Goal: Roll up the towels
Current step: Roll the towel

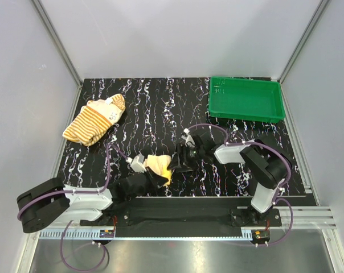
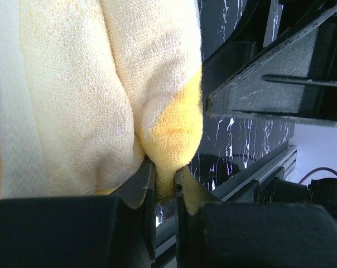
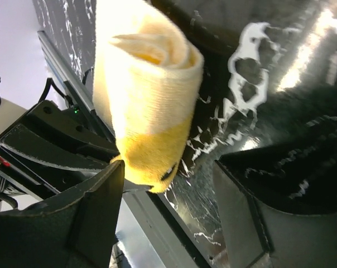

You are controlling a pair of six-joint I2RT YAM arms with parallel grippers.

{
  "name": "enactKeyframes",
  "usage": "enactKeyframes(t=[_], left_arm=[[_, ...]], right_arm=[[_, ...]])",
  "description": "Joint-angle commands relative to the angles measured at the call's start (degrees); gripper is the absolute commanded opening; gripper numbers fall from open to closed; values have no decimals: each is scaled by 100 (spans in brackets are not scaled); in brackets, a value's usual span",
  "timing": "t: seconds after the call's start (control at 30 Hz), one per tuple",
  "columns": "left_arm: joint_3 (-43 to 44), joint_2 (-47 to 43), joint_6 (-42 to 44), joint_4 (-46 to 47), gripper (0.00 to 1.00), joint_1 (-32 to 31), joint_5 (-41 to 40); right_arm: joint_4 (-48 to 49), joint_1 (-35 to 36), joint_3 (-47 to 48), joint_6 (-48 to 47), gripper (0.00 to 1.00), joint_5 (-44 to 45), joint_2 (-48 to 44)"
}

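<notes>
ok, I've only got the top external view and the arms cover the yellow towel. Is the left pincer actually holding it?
Observer: Yes. In the left wrist view the left pincer is shut on a fold of the yellow towel.
Operator: And the right one?
Observer: The right pincer is open. Its jaws stand wide apart and the towel's rolled end sits beside one of them, not clamped.

Nubby cloth towel (image 2: 73, 111), glossy marbled table (image 3: 302, 72)
</notes>
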Motion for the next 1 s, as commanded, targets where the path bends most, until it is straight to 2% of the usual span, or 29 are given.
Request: enactKeyframes(t=[0.0, 0.23, 0.33, 0.37, 0.47, 0.5, 0.57, 0.6, 0.63, 0.73, 0.97], left_arm=[[-186, 209, -85, 464, 0, 90, 250], [-265, 482, -41, 904, 0, 213, 505], [-230, 588, 29, 948, 0, 266, 610], [-212, 605, 47, 939, 0, 274, 637], [-11, 632, 301, 617, 1, 301, 803], [112, 623, 450, 432, 13, 301, 917], [560, 597, 872, -277, 29, 292, 953], [709, 588, 986, -543, 46, 283, 945], [963, 571, 1187, -772, 53, 257, 875], [1377, 474, 1504, -1564, 67, 213, 665], [2230, 438, 1936, -3144, 69, -41, -91]], right_arm=[[475, 158, 136, -213, 70, 157, 165], [625, 263, 242, -275, 53, 131, 481], [713, 316, 330, -257, 38, 131, 604], [713, 325, 347, -248, 29, 140, 622], [556, 316, 356, -239, 22, 253, 543], [442, 325, 382, -266, 20, 324, 499], [48, 325, 400, -371, 19, 569, 341], [-112, 325, 435, -415, 17, 658, 297], [-244, 325, 453, -468, 17, 780, 201], [-683, 316, 427, -608, 15, 1114, -10], [-2142, 264, 409, -714, 12, 2090, -485]])
